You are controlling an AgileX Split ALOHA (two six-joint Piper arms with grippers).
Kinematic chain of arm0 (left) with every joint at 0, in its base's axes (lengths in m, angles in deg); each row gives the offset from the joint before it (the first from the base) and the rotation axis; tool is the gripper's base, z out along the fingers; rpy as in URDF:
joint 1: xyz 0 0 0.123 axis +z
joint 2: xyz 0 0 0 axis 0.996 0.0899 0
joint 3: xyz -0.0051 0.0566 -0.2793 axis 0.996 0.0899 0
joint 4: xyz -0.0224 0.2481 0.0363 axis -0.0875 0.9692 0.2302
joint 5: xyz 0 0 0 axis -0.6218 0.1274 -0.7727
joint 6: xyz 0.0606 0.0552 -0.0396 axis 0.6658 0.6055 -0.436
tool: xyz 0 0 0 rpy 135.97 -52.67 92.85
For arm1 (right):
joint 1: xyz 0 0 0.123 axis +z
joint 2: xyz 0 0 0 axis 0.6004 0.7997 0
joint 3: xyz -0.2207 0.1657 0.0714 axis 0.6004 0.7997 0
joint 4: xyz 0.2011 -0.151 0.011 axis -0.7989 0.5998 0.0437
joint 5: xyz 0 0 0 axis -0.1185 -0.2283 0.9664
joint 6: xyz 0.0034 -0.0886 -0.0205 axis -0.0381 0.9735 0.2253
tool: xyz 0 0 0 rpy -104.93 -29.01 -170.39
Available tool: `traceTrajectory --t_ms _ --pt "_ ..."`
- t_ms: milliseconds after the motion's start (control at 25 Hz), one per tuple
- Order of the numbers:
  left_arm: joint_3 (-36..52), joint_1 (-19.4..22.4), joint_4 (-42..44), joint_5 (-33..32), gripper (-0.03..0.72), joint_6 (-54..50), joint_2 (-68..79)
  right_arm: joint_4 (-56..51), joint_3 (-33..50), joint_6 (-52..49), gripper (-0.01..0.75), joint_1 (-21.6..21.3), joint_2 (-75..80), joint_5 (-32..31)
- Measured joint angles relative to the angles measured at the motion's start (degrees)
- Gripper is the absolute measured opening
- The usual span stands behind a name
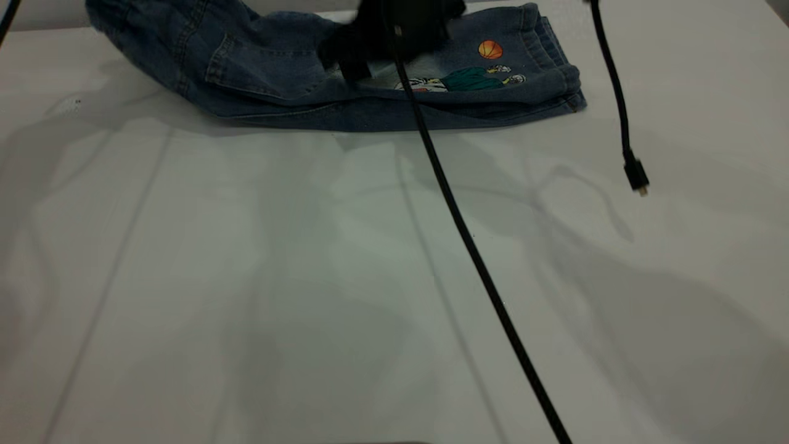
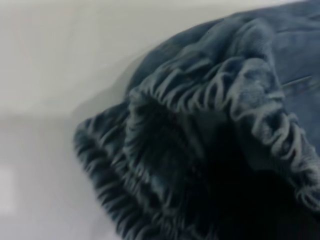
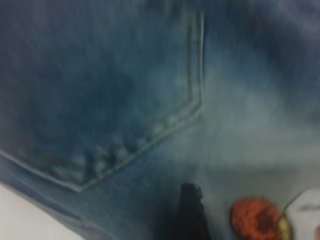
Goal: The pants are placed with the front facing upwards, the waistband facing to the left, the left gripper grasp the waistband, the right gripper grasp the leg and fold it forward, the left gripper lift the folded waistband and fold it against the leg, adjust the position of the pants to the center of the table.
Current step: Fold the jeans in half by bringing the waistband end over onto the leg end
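Pants: short blue denim pants (image 1: 290, 74), folded lengthwise so the back faces up, lying along the far edge of the big smooth white tabletop (image 1: 345, 277)
Print: orange basketball (image 1: 490, 49) with cartoon figures just below it on the folded-over leg (image 1: 493, 68), pretty cute tbh
Pocket: stitched back pocket (image 1: 265, 65) on the left half; the right wrist view sees its seam up close
Waistband: gathered ruffled elastic band (image 2: 210, 100) at the left end, raised off the table and bunched up, filling the left wrist view
Hem: stitched cuffs stacked at the right end (image 1: 564, 80)
Writing: no brand or label I can read anywhere
Left gripper: out of sight in all views, can't say what its claw is doing
Right gripper: black jawed gripper (image 1: 394, 31) right over the middle of the pants, blurry dark mass, can't tell if it's open or closed
Cables: thin black cable (image 1: 468, 246) running diagonally across the front, another one (image 1: 616, 105) dangling with a plug at right
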Motion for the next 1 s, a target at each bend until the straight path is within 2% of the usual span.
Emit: traceTrajectory --t_ms 240,480,800,1000 --pt "0.0 -2.5 -0.1 -0.6 0.035 0.4 -5.7 -2.9 -0.5 -0.1 0.515 0.0 1.9 0.8" --pt "-0.2 -5.8 -0.7 -0.6 0.035 2.5 -8.9 -6.0 -0.8 0.6 0.514 0.2 1.8 -1.5" --pt "-4.0 -13.0 -0.5 0.2 0.035 3.0 -9.0 -10.2 -0.4 9.2 0.514 1.1 -7.0 -11.0" --pt "-4.8 -15.7 -0.5 0.5 0.035 3.1 -9.1 -10.6 -0.4 12.3 0.514 -1.8 -13.7 -17.2"
